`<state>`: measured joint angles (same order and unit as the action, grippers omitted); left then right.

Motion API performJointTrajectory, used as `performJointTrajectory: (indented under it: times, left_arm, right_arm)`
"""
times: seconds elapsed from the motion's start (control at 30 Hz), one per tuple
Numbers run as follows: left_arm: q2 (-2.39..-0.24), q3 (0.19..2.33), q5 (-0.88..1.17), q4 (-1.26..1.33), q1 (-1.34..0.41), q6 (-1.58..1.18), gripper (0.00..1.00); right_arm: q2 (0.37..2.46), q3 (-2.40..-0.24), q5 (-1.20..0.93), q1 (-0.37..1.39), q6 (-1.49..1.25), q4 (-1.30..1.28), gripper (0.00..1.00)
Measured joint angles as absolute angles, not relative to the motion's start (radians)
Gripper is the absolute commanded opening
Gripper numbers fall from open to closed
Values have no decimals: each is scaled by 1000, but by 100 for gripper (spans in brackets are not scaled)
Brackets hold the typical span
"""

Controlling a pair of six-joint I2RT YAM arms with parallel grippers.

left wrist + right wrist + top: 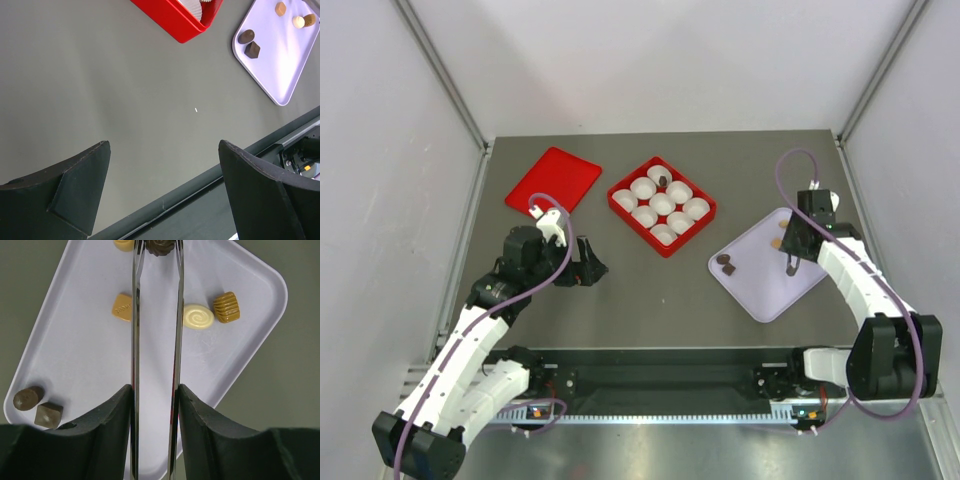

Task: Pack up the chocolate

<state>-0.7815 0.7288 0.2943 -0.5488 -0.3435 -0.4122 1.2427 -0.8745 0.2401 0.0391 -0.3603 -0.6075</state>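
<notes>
Grey counter (pixel 660 300), pale walls (pixel 670 60). Chocolates (pixel 198 316) lie on the tray (pixel 240 270); likely light, hard, slick, best pinched across the sides. Right claw (pixel 155 395) clamps tongs (pixel 136 340) around a dark one (pixel 160 245); left claw (pixel 162 170) gapes.

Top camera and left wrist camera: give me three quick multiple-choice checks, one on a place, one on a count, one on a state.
1. Where does the red lid lie?
A) on top of the box
B) flat on the table, left of the red box
C) on the tray

2. How many white paper cups sit in the red box?
A) six
B) nine
C) twelve

3. How does the left gripper stand?
A) shut on a chocolate
B) shut on a cup
C) open, holding nothing

Answers:
1 B: the top view shows the lid on the table, apart from the box.
2 B: the cups form three rows of three.
3 C: the left wrist view shows the fingers wide apart, with only table between them.
</notes>
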Motion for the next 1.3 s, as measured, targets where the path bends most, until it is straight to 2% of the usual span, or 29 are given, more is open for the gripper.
performJointTrajectory:
  times: [0.53,1.07,1.3]
  left_arm:
    - [-781,729,294,-549,-344,-412,94]
    - [-781,729,294,-549,-344,-412,94]
    - [-781,729,295,-549,-344,-412,94]
  right_arm:
    - [1250,-875,227,30,-359,-593,36]
    - [1158,-883,226,30,-347,-710,35]
    - [1105,-955,223,49,-349,-778,35]
